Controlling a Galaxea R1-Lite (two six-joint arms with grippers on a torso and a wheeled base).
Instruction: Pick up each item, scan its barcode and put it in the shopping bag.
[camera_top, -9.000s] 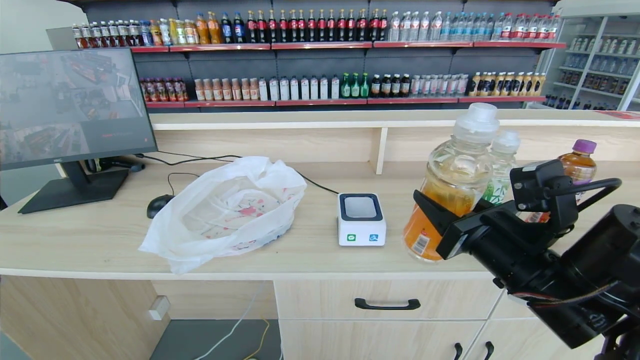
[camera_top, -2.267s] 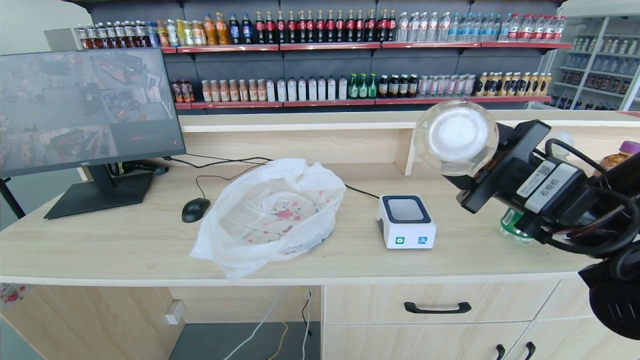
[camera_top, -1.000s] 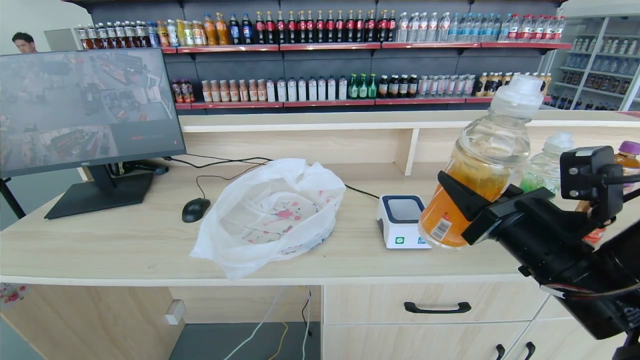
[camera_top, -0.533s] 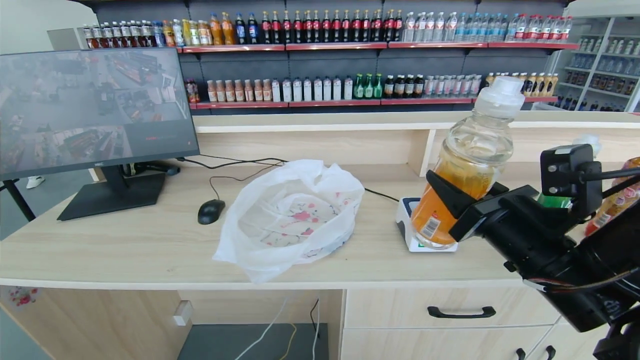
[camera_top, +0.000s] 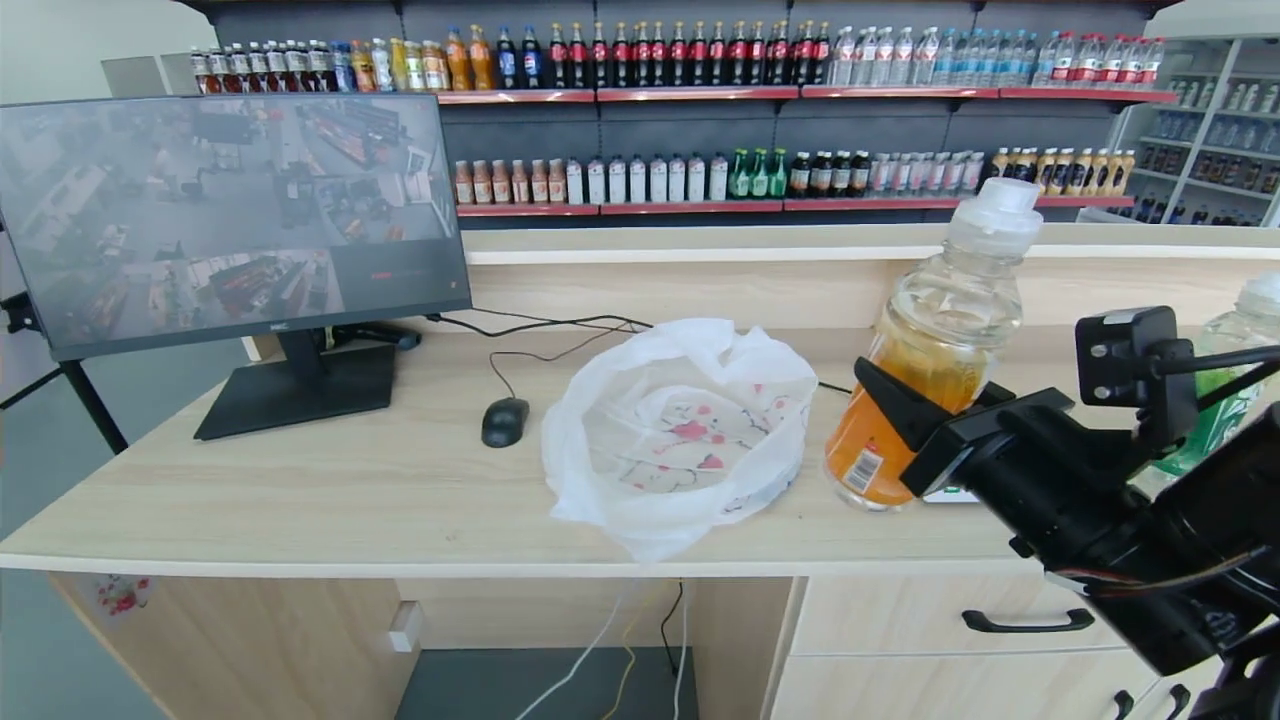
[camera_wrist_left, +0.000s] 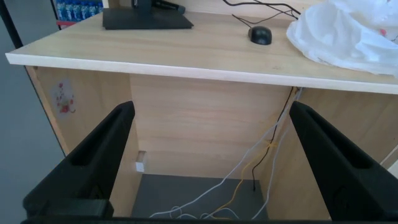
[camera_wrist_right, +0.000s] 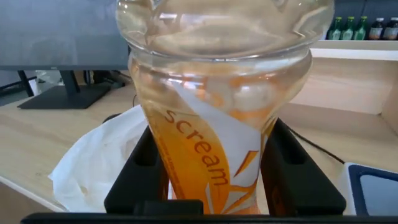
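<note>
Over the table, just right of the shopping bag, we see the right end effector pinching the orange drink bottle, slightly tilted, cap up. We see the left end effector spread wide before the table's front edge.

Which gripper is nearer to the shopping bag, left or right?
Right. The right gripper holds the orange bottle close beside the shopping bag; the left gripper is open, lower, in front of the counter.

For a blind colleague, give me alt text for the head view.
The right gripper holds an orange drink bottle beside the open white shopping bag on a wooden counter. A monitor and mouse sit to the bag's left.
</note>
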